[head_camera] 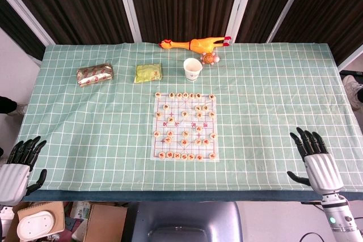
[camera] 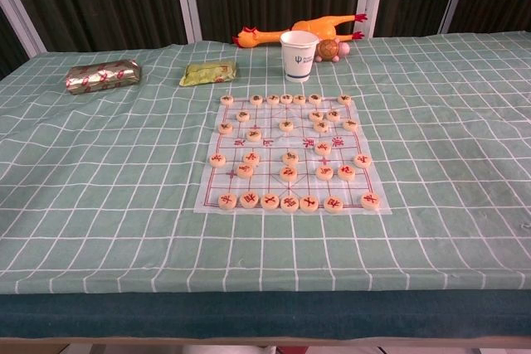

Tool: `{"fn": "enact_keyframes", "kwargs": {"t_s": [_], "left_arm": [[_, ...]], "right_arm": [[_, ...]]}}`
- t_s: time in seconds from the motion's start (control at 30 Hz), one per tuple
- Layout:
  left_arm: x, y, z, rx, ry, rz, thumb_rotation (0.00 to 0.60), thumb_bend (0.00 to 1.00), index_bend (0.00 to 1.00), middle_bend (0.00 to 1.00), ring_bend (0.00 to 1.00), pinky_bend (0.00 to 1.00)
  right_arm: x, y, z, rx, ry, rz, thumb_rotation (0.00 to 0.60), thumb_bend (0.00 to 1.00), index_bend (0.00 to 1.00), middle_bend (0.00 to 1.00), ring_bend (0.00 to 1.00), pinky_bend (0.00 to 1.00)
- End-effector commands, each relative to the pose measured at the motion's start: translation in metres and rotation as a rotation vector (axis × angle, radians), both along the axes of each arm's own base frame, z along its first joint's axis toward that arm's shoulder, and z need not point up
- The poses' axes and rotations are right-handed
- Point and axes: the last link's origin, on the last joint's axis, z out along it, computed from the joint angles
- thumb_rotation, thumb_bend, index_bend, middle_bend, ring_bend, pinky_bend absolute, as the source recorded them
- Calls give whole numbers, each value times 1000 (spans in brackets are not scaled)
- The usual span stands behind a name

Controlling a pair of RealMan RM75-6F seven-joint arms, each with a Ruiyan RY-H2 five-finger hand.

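A Chinese chess board (head_camera: 185, 127) (camera: 288, 155) lies at the middle of the table, covered with several round wooden pieces. My left hand (head_camera: 20, 162) hovers at the near left corner of the table with fingers spread, holding nothing. At the near right edge my right hand (head_camera: 315, 157) is likewise spread and empty. Both hands are far from the board. Neither hand shows in the chest view.
A green checked cloth (head_camera: 272, 100) covers the table. At the back stand a white paper cup (head_camera: 193, 68) (camera: 299, 55), a rubber chicken (head_camera: 194, 43) (camera: 299, 29), a small ball (head_camera: 209, 58), a green packet (head_camera: 148, 72) (camera: 208, 73) and a shiny wrapped packet (head_camera: 95, 74) (camera: 103, 75).
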Motion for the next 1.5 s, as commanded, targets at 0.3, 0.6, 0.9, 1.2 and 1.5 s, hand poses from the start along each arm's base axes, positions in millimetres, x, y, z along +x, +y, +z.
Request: {"fn": "enact_keyframes", "kwargs": {"t_s": [0.3, 0.6, 0.9, 1.2, 1.5], "left_arm": [[2, 6, -1, -2, -10, 2, 600, 461, 0, 0, 0, 4], [1, 5, -2, -17, -17, 18, 600, 462, 0, 0, 0, 5], [0, 3, 2, -21, -35, 11, 600, 461, 0, 0, 0, 5], [-1, 0, 4, -23, -39, 10, 600, 462, 0, 0, 0, 5], [-1, -1, 4, -20, -42, 9, 600, 462, 0, 0, 0, 5]], "right_arm": [[18, -44, -15, 49, 16, 114, 600, 240, 81, 0, 0, 0], [78, -135, -48, 251, -66, 153, 600, 327, 367, 0, 0, 0], [110, -171, -107, 308, -17, 188, 600, 429, 561, 11, 0, 0], [124, -179, -148, 354, 21, 191, 600, 431, 557, 14, 0, 0], [138, -177, -176, 399, 20, 207, 600, 430, 554, 14, 0, 0]]}}
